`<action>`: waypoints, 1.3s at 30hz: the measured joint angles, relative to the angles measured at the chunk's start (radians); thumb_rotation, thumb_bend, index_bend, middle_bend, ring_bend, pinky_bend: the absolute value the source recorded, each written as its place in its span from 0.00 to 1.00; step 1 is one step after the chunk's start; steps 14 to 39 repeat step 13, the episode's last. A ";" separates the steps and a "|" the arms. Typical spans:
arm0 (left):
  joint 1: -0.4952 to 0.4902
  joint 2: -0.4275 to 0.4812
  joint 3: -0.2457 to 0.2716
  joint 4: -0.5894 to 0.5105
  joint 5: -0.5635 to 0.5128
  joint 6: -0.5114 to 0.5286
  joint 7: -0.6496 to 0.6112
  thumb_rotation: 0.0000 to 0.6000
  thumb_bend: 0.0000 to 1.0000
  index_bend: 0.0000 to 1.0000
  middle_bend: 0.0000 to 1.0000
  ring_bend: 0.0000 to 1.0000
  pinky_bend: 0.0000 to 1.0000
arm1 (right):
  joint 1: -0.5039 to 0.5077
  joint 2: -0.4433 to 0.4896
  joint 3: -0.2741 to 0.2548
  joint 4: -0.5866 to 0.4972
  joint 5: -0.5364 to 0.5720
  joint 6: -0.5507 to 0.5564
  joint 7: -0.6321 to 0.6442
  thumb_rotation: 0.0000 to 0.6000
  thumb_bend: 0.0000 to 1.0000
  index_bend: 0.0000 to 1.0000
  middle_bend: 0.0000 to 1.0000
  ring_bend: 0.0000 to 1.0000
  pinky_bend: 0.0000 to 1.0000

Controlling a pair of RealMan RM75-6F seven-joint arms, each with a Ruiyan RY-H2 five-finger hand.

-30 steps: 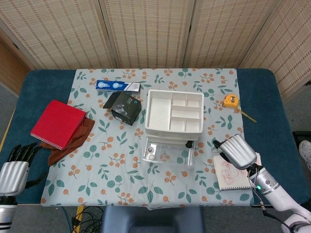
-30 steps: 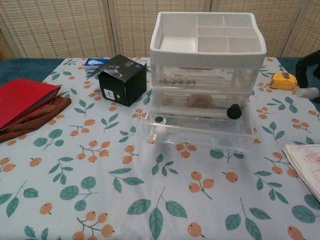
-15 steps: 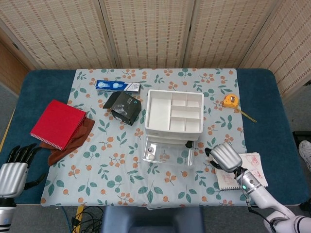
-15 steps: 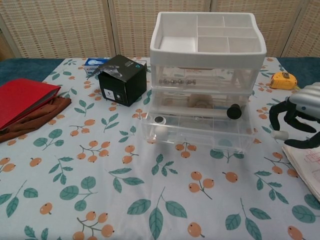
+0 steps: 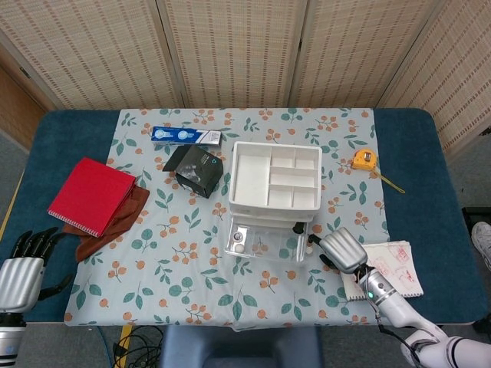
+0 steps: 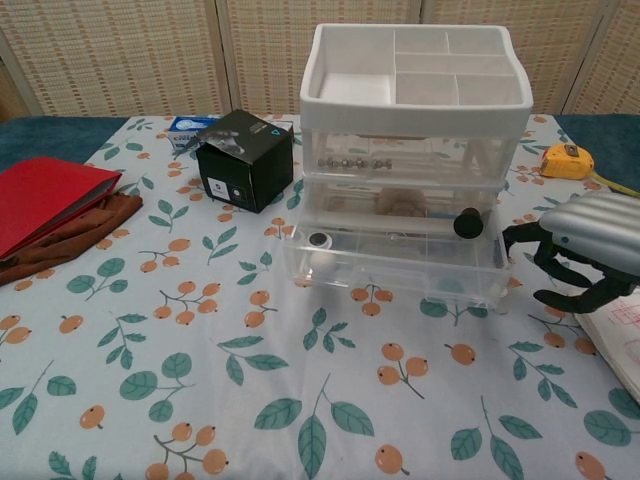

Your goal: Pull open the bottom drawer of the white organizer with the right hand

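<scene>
The white organizer (image 5: pixel 275 180) (image 6: pixel 415 95) stands mid-table with its clear bottom drawer (image 5: pixel 265 239) (image 6: pixel 392 262) pulled out toward me; small items lie inside. My right hand (image 5: pixel 341 249) (image 6: pixel 578 250) is just right of the drawer's front corner, fingers curled downward and holding nothing; whether a fingertip touches the drawer I cannot tell. My left hand (image 5: pixel 23 264) hovers over the table's near left edge, fingers spread, away from everything.
A black box (image 5: pixel 199 170) (image 6: pixel 245 158) and a blue box (image 5: pixel 186 136) lie left of the organizer. A red notebook (image 5: pixel 92 195) (image 6: pixel 45 200) sits on a brown cloth. A yellow tape measure (image 5: pixel 364 159) (image 6: pixel 566 160) is at right, a paper pad (image 5: pixel 383 268) (image 6: pixel 615 330) under my right hand.
My right hand has moved left across the paper pad, closing in on the right front corner of the open bottom drawer. The drawer and left hand have not moved.
</scene>
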 measured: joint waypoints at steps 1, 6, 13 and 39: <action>0.000 0.000 0.000 0.001 -0.001 0.000 -0.001 1.00 0.21 0.18 0.15 0.14 0.09 | -0.002 0.004 0.001 -0.004 0.000 0.004 -0.001 1.00 0.40 0.23 0.80 1.00 1.00; -0.001 0.001 -0.003 0.005 -0.004 -0.002 -0.005 1.00 0.21 0.18 0.15 0.14 0.09 | -0.027 0.045 0.009 -0.040 -0.004 0.069 -0.016 1.00 0.40 0.23 0.73 0.94 1.00; -0.008 -0.007 -0.005 0.010 -0.012 -0.015 0.002 1.00 0.21 0.18 0.15 0.14 0.09 | -0.123 0.179 0.026 -0.169 -0.003 0.257 -0.041 1.00 0.40 0.23 0.53 0.61 0.80; -0.008 -0.007 -0.005 0.010 -0.012 -0.015 0.002 1.00 0.21 0.18 0.15 0.14 0.09 | -0.123 0.179 0.026 -0.169 -0.003 0.257 -0.041 1.00 0.40 0.23 0.53 0.61 0.80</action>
